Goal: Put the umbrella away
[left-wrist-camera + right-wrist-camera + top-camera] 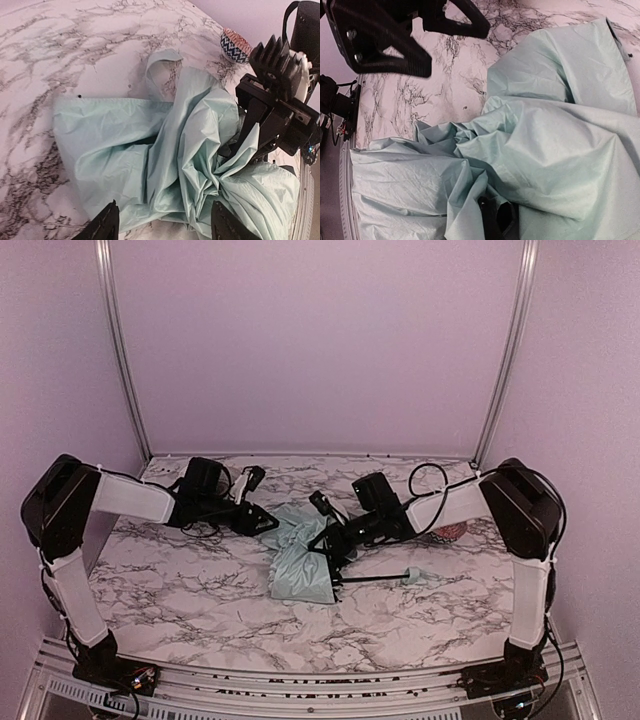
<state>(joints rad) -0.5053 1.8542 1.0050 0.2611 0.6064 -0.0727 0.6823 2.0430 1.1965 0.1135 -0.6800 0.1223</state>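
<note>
Now the umbrella (300, 560) lies crumpled mid-table (180, 590); the right pincer (234, 152) pinches its folds, the left pincer (165, 225) hangs spread wide above. Best gather loose fabric toward the shaft (375, 578) before closing.

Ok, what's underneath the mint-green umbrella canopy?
The marble table shows around the crumpled canopy, and the black shaft pokes out from beneath it, ending at the handle. Whatever else lies under the folds is hidden.
</note>
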